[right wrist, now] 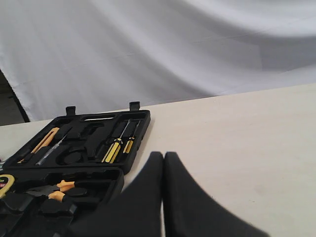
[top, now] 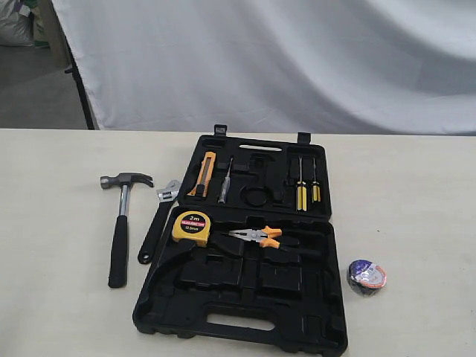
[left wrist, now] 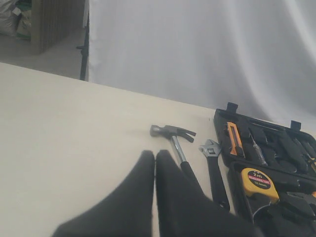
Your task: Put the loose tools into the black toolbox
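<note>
Nothing has gone in yet, as far as I can judge. The claw hammer (top: 119,230) and the adjustable wrench (top: 158,219) lie side by side on the bench (top: 52,305) at centre left, just beside the open black toolbox (top: 312,297). The tape roll (top: 366,277) sits alone at lower right. The left hand (left wrist: 154,157) and the right hand (right wrist: 163,159) are both pressed together, holding nothing. All three tools remain to be packed.

Even diffuse light, faint soft shadows, wrist views hazy and soft
</note>
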Motion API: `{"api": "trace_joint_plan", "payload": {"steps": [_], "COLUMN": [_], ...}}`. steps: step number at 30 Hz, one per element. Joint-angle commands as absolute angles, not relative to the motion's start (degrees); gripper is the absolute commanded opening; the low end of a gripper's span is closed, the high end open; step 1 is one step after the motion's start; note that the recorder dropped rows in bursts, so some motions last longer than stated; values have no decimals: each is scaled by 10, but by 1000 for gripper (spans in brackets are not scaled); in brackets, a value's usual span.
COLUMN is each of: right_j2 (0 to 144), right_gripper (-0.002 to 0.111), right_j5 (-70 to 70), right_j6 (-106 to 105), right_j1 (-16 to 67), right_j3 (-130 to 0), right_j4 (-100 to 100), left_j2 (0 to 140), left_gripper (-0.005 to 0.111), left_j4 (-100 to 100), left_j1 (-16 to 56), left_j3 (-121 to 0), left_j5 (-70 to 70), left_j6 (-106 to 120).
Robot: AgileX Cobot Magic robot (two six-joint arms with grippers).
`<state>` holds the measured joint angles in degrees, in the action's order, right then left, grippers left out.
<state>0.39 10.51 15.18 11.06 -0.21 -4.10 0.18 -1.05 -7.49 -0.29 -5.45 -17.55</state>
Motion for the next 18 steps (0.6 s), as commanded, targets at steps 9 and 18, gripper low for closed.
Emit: {"api": "trace_joint_plan", "payload": {"steps": [9, 18], "right_j2": [0, 0], "right_gripper": [0, 0], "right_j5": [106, -19], "right_j6": [151, 169], "right_j1": [108, 108], "right_j3": [0, 0], "right_j4": [-46, 32], "left_j2": [0, 0], "left_gripper": [1, 1], "left_j4": [-13, -13], "left_j1": [-89, -89], "left_j3": [-4, -4], "left_j5": [-50, -50], "left_j6": [-178, -178]}}
